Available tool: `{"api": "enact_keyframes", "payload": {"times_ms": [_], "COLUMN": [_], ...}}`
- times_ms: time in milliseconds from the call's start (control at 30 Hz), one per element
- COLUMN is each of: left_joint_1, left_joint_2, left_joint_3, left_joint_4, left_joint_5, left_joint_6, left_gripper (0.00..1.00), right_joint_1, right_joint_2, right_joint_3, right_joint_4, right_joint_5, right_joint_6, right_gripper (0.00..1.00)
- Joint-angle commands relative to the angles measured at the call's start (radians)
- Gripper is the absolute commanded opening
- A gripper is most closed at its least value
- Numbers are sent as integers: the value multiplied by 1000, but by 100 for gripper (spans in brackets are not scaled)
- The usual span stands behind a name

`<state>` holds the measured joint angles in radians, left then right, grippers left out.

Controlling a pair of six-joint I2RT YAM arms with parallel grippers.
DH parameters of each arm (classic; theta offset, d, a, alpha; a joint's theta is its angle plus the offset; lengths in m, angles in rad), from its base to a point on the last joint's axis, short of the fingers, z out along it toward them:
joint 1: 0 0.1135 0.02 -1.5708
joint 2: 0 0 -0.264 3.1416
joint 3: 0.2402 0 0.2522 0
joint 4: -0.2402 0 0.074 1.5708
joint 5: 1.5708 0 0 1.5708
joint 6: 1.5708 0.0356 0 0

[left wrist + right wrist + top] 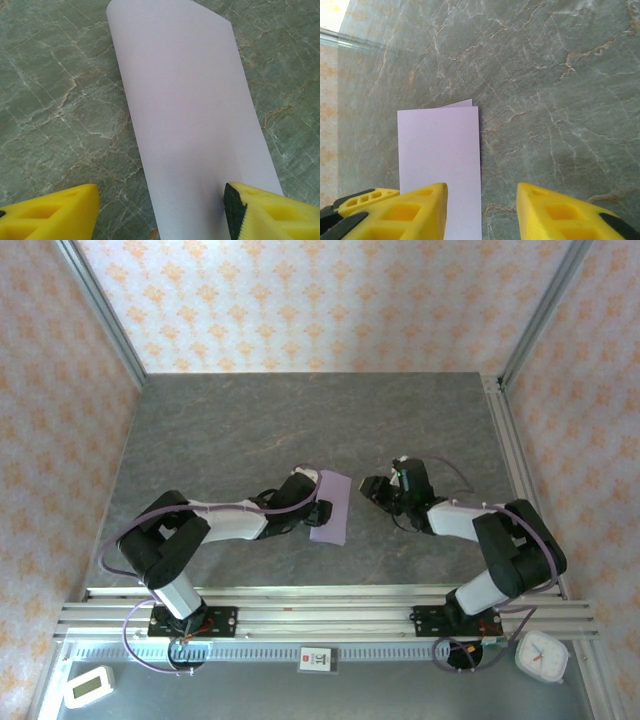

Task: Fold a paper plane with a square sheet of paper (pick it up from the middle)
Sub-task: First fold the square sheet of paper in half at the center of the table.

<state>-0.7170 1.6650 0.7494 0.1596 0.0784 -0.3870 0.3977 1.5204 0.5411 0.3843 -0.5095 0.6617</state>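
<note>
Early in the fold: the square sheet of paper (335,515), pale lilac and doubled over into a narrow rectangle, lies flat on the grey marbled table (300,420) between the two arms, closer to the left one. By the look of it the sheet will handle as thin paper does: near weightless, limp, quick to slide on the smooth top, and easy to crumple or tear under a hard pinch, so a light hold is called for. The task asks for a pick-up from the middle. The likeliest purchase is across the narrow width at mid-length, where both layers can be pinched together; a grab at a corner would probably let the layers splay. Seen from the left wrist, the paper runs away from the camera as a long, smooth, faintly bowed strip, its far end cut at a slant. From the right wrist, the far short edge shows a second layer peeking out a little past the top one, so the halves do not quite match. The left gripper (160,212) stands with jaws wide apart astride a long edge of the strip, one of its fingers (265,215) over the paper and the other over bare table beside it, nothing clamped. The right gripper (482,212) hovers near the sheet's other side, jaws parted and empty.
</note>
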Motion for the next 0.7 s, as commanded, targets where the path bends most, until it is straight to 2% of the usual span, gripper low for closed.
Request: {"api": "enact_keyframes", "payload": {"times_ms": [0,200,667], "left_joint_1": [14,25,30], "left_joint_2": [8,-14,3], "left_joint_3": [13,-19,-4], "left_joint_4": [-25,32,-9], "left_joint_5": [-7,5,34], "left_joint_6": [16,-33,31], "left_gripper": [69,69,69], "right_joint_1": [12,32,47], "right_joint_2": [15,43,94], "right_joint_3": [35,63,111], "right_joint_4": [28,28,31], "right_joint_5": [-11,-11,-18], "right_joint_6": [3,3,2], "right_gripper": [36,29,19]}}
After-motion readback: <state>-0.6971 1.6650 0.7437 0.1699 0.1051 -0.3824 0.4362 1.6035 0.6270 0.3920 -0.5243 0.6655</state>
